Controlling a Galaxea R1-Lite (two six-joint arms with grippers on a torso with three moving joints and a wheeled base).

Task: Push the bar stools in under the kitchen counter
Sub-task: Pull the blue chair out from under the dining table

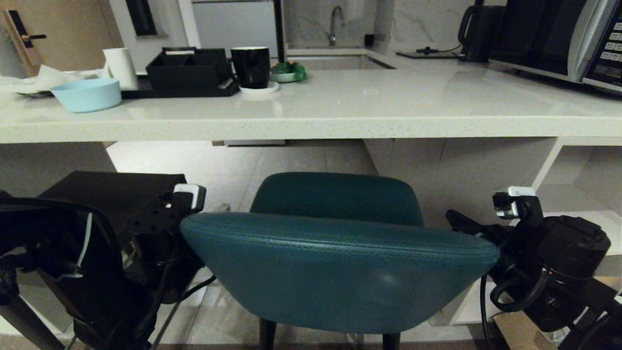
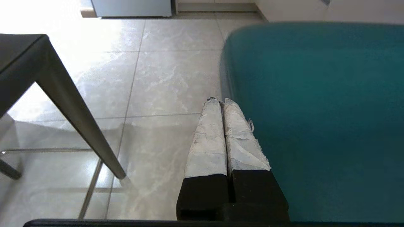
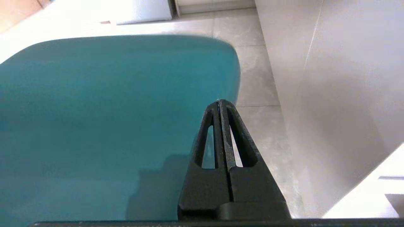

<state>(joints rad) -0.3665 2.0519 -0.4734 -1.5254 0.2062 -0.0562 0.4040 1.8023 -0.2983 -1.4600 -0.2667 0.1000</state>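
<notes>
The teal bar stool (image 1: 340, 272) stands in front of me, its curved back nearest and its seat (image 1: 335, 199) reaching toward the kitchen counter (image 1: 340, 121). The dark grey bar stool (image 1: 112, 194) stands to its left, partly behind my left arm (image 1: 146, 243). My left gripper (image 2: 221, 101), its fingers wrapped in white tape, is shut and empty beside the teal stool's (image 2: 315, 110) left side. My right gripper (image 3: 221, 102) is shut and empty at the teal stool's (image 3: 110, 110) right side. In the head view both sets of fingertips show just above the stool back's edge.
The counter's pale side panel (image 3: 331, 94) and white shelving (image 1: 583, 184) stand close on the right. On the counter are a light blue bowl (image 1: 87, 95), a black organiser (image 1: 187, 68), a black mug (image 1: 250, 65), a kettle (image 1: 478, 31) and a microwave (image 1: 559, 39). The grey stool's leg (image 2: 79, 119) slants over tiled floor.
</notes>
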